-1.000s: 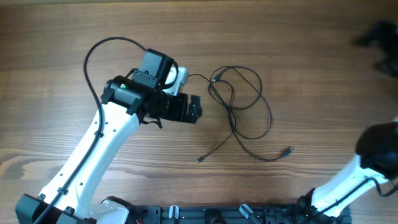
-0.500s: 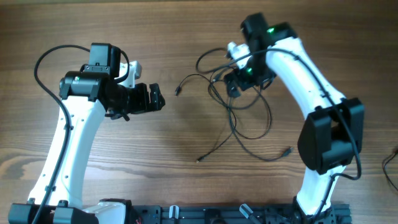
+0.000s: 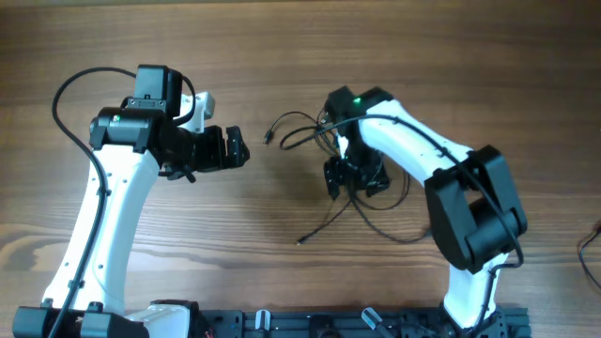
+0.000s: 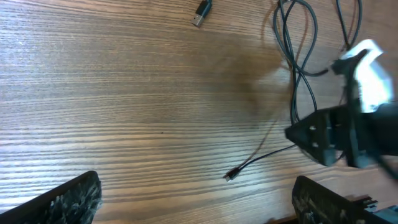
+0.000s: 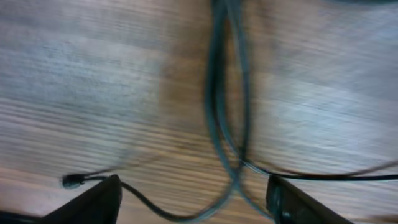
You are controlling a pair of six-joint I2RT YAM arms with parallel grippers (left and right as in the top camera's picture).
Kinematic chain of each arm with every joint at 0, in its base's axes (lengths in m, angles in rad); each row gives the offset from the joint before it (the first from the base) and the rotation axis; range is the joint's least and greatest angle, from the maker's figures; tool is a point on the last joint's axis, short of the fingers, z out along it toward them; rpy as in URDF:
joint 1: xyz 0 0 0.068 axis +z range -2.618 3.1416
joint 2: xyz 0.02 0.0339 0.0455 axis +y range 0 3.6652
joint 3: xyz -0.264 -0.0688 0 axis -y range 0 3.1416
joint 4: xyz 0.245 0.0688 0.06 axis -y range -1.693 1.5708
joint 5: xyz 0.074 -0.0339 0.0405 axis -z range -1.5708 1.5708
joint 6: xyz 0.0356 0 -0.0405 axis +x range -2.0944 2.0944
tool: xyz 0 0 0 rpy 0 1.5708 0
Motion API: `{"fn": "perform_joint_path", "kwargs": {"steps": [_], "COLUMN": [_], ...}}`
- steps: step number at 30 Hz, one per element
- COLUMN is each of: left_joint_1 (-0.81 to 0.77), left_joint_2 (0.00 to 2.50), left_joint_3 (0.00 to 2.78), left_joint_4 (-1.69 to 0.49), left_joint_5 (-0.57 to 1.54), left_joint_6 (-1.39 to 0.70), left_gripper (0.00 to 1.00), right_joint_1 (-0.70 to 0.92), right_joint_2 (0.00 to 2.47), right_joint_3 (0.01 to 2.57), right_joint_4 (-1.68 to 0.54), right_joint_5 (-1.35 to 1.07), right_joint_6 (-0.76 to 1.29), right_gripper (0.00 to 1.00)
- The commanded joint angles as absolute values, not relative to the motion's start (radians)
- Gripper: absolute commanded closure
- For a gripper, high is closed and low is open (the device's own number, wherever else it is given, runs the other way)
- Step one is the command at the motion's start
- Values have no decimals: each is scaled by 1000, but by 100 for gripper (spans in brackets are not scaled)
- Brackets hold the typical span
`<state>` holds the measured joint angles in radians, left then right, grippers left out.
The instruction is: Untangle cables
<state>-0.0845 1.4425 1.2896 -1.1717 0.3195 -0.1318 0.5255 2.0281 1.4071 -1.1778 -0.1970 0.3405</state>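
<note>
1. Overhead: your cables (image 3: 325,223) lie on the table (image 3: 141,38), under and around the right gripper (image 3: 349,178). The loops bunch on its far side and the tails trail out on its base side.
2. Right gripper: the jaws are apart and straddle two strands. The right wrist view is blurred, but neither finger appears to touch a cord. Nothing is held.
3. Left gripper (image 3: 239,150): it sits well to the left of the right gripper, with jaws spread wide and empty.
4. Handling (judgement): expect thin, light, limp cord. It will drag and slide across the wood rather than lift as one body, and the loops will snag each other. Only the plugs look stiff.
5. Hold (judgement): take one strand just clear of the crossing, or the cord just behind a plug. Pinching both strands at once risks tightening the knot.
6. Axis: in the right wrist view the strands run straight through the gap, square to the closing line.
7. Near plug (image 3: 300,242): it points away from the right gripper, base-side and left, and its tail runs diagonally back under the gripper.
8. Far plug (image 3: 269,139): it lies left of the right gripper and points toward the left gripper.
</note>
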Motion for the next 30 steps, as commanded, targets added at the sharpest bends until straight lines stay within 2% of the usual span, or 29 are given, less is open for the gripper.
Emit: {"fn": "perform_joint_path", "kwargs": {"steps": [1,2,3,5,7,10,12,17,19,21,27,30], "left_joint_1": [-80,-80,-80,-80,-80,-80,-80,-80,-80,-81,-83,-104], "left_joint_2": [1448,1448,1448,1448,1448,1448,1448,1448,1448,1448,1448,1448], "left_joint_3": [1294,1294,1294,1294,1294,1294,1294,1294,1294,1294,1294,1294], "left_joint_4": [-1171,-1171,-1171,-1172,-1171,-1171,-1168,-1156,-1148,-1140,-1142,-1144], "left_joint_5": [332,331,332,332,332,331,331,331,332,332,435,471], "left_joint_6": [-108,-108,-108,-108,-108,-108,-108,-108,-108,-108,-94,-56], "left_gripper": [0,0,0,0,0,0,0,0,0,0,0,0], "right_joint_1": [561,569,569,563,537,470,410,332,333,334,334,334], "right_joint_2": [2025,2025,2025,2024,2013,1975,1956,1946,1930,1853,1843,1839], "right_joint_3": [1380,1380,1380,1402,1530,1892,2262,2992,3149,3108,3107,3108], "right_joint_4": [-1127,-1072,-1026,-956,-1016,-1177,-1246,-1243,-1232,-1222,-1277,-1289], "right_joint_5": [-219,-218,-218,-181,-67,-15,-15,-38,-46,-79,-139,-73], "right_joint_6": [403,390,373,354,355,305,262,260,252,228,228,182], "right_gripper": [48,69,96,96,96,96,96,96,96,96,96,96]}}
